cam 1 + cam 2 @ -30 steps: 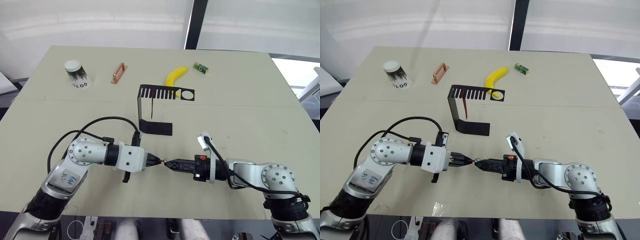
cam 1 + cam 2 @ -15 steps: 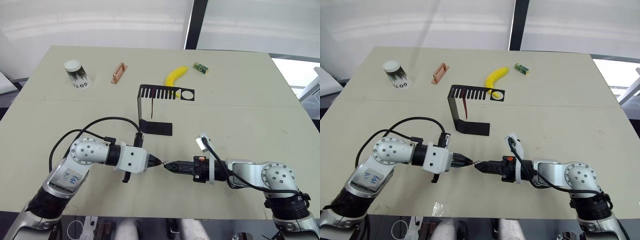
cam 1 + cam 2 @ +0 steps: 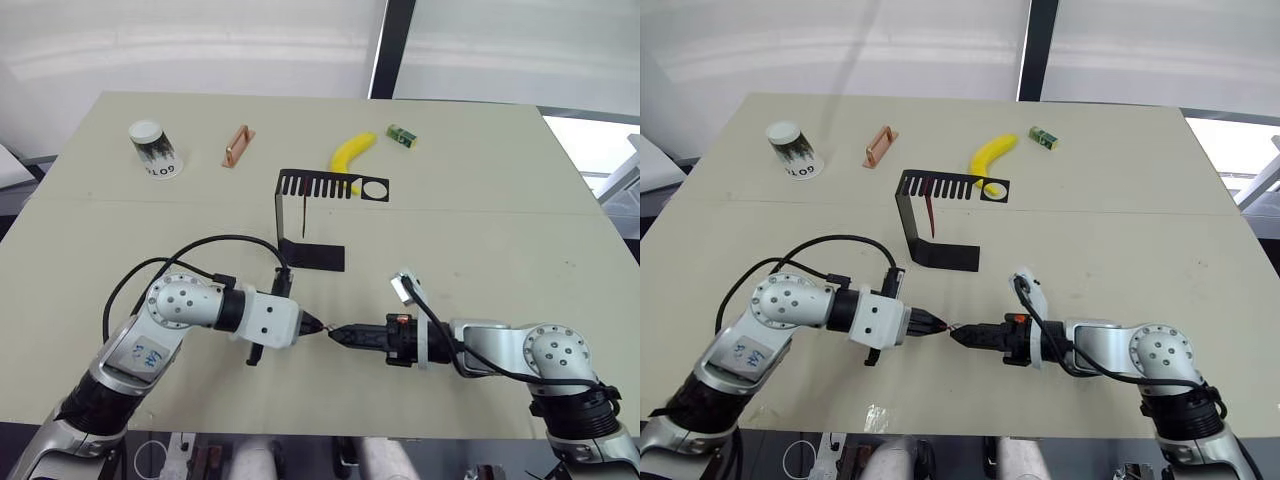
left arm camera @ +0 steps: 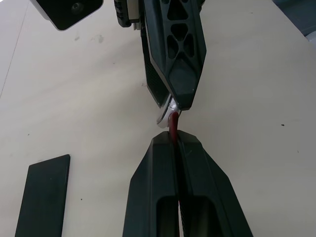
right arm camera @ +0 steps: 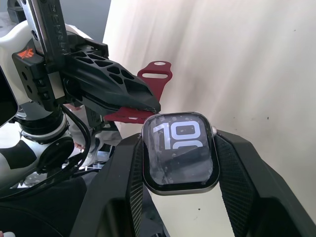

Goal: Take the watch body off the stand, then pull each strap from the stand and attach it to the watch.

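Note:
Near the table's front edge my two grippers meet tip to tip. My left gripper is shut on a dark red strap, whose free end sticks out past the fingers. My right gripper is shut on the watch body, screen lit and facing the wrist camera. The strap's end touches the watch body's edge; I cannot tell whether it is seated. The black stand stands behind the grippers, with another red strap hanging from its top arm.
Along the far side of the table lie a paper cup, a copper-coloured bracket, a banana just behind the stand, and a small green box. The table's front edge runs close below both arms.
The left forearm has crept a little to the right, but the meeting point of the two gripper tips has stayed nearly in place. Both holds are unchanged.

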